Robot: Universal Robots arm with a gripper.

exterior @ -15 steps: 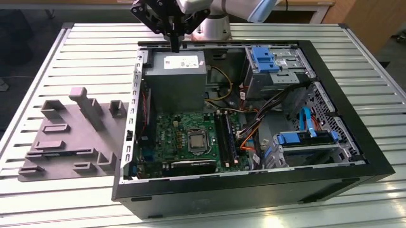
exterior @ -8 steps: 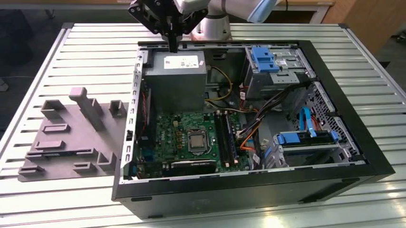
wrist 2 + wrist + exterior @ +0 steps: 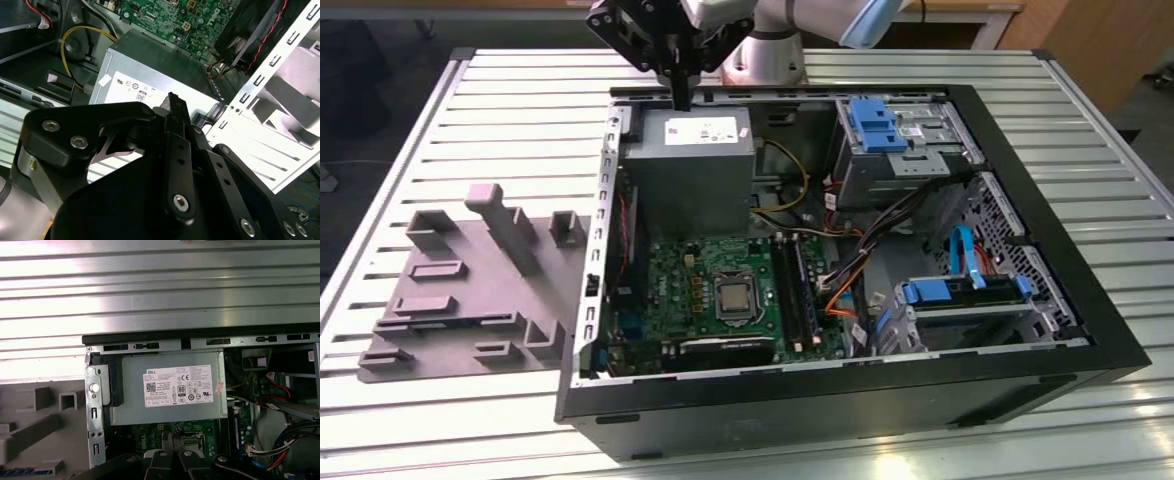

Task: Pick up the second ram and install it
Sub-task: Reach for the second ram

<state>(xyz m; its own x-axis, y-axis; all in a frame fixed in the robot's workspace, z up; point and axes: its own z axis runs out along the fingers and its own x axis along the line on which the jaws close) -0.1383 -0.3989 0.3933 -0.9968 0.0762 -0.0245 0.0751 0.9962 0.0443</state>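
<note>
Currently, exterior view: an open computer case [image 3: 1110,330] lies on its side on the slatted metal tabletop [image 3: 480,90], with a grey tray [image 3: 400,335] of raised blocks just beside it on the exterior view's left. The hand [image 3: 683,104] hangs above the power supply [image 3: 687,165] at the back of the case, near its rear wall. Its fingers point down and read as one narrow dark bar, pressed together with nothing seen between them. Below the power supply lies the green motherboard [image 3: 707,270] with the CPU socket [image 3: 736,297]. Long dark strips run along the memory slots [image 3: 794,290] just to the exterior view's right of the socket. I cannot tell a seated stick from a bare slot there, so the second ram's place is not settled.

Second wrist view: the black fingers [image 3: 177,150] meet at the tip, clenched on nothing visible, over the labelled top of the power supply. Yellow cable [image 3: 85,35] loops beside it.

First wrist view: fingertips [image 3: 167,440] close together over the motherboard edge. On the tray, a thin bluish strip [image 3: 25,471] lies near a long block; what it is I cannot tell.
</note>
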